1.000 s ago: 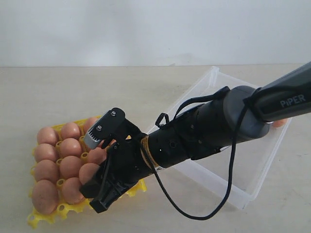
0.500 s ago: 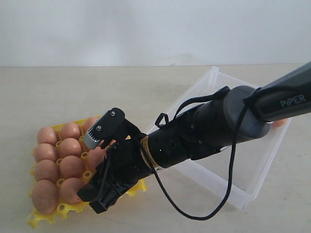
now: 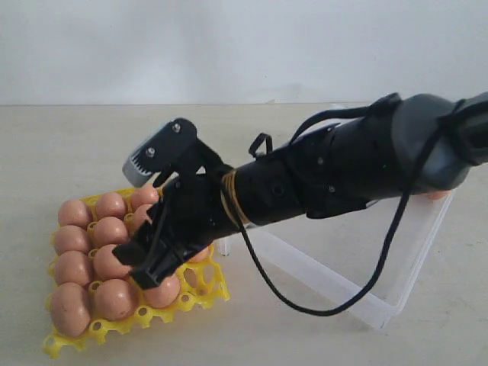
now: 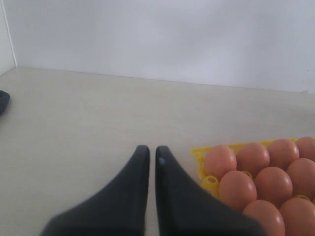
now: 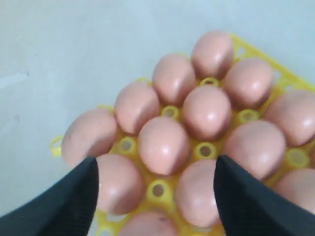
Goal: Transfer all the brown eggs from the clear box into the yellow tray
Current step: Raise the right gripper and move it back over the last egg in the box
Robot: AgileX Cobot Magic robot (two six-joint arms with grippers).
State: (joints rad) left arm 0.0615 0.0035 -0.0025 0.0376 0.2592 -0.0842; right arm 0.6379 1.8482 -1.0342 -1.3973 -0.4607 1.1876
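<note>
Exterior view: The yellow tray, a bright square plastic lattice of round cups, lay at the near left of the pale surface. The brown eggs, small matte orange-brown ovals, sat in its cups and filled most of the visible ones. The clear box, a shallow rectangular container of transparent plastic, stood just right of the tray, largely hidden behind the black right arm. That arm reached from the right across the box, with a black cable looping beneath it. The right gripper hung over the right part of the tray, its jaws spread, with nothing between them.

Left wrist view: The left gripper hung above the bare surface with its jaws almost pressed together, only a thin slit showing and nothing pinched. The tray and its eggs lay near the jaws.

Right wrist view: The right gripper looked down on the tray. Its dark fingertips stood wide apart and clear of the eggs seated below.
</note>
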